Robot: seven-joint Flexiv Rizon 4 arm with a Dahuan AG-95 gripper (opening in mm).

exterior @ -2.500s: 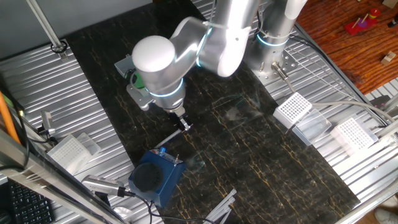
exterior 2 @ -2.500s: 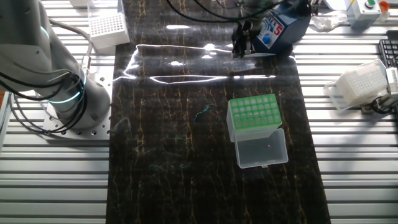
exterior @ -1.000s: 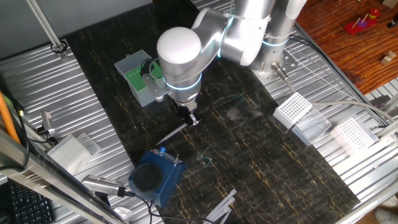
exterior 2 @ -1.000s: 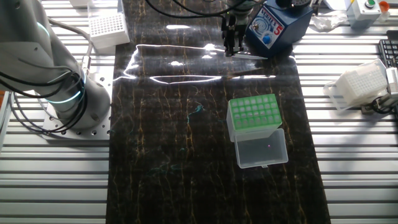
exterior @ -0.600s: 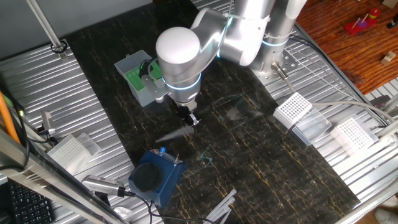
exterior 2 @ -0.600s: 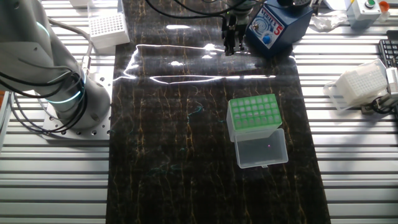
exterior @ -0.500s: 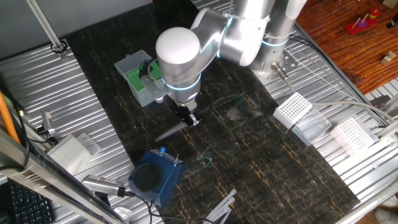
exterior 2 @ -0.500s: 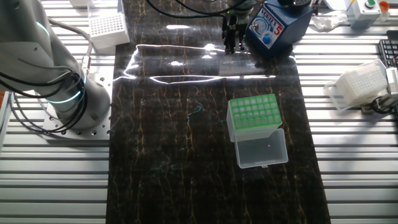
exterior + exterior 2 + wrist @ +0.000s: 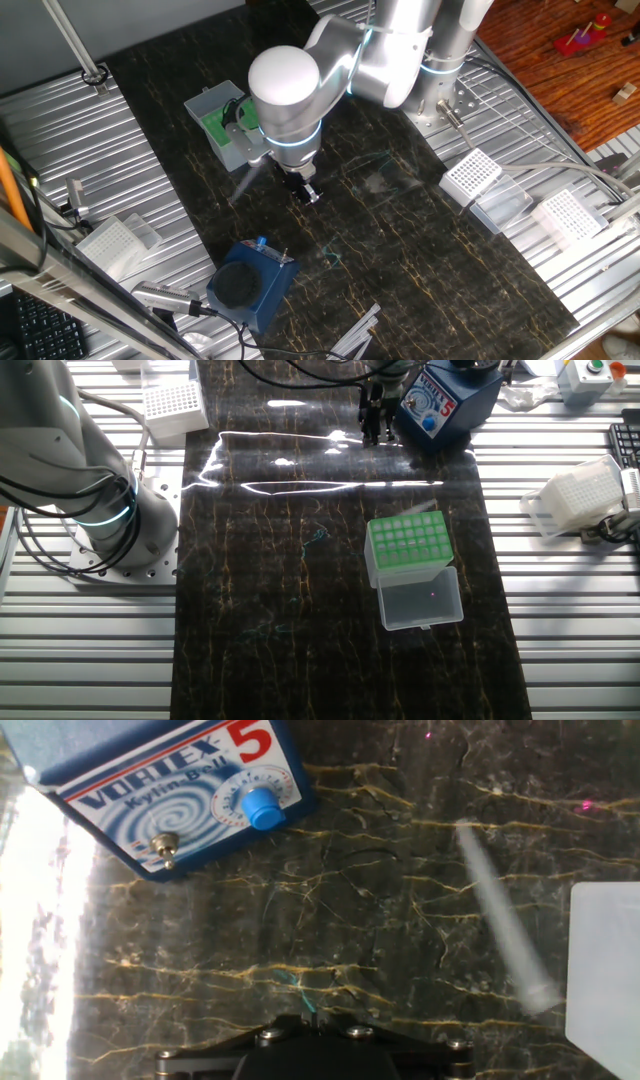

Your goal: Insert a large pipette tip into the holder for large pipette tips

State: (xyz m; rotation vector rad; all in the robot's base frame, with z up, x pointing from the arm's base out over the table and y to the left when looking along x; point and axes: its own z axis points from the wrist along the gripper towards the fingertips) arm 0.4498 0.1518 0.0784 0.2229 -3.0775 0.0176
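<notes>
The large pipette tip [image 9: 247,181] is a blurred whitish streak free of my gripper, just beside the holder's near wall. In the hand view the tip [image 9: 502,920] lies slanted close to a pale translucent part of the holder [image 9: 606,970]. In the other fixed view it is a faint streak [image 9: 405,516] along the holder's far edge. The holder [image 9: 222,122] has a green grid top [image 9: 405,542] and an open lid. My gripper [image 9: 306,192] hangs over the dark table to the right of the tip, with its fingers together and nothing between them [image 9: 372,436].
A dark blue vortex mixer [image 9: 245,285] [image 9: 445,405] stands close to the gripper [image 9: 180,795]. White perforated racks [image 9: 470,175] [image 9: 565,215] [image 9: 110,240] sit on the metal slats. A small teal scrap [image 9: 318,535] lies on the table.
The tip, which stuck out sideways from my gripper half a second ago, has left the fingers and swung over to the holder's side. The gripper has hardly moved.
</notes>
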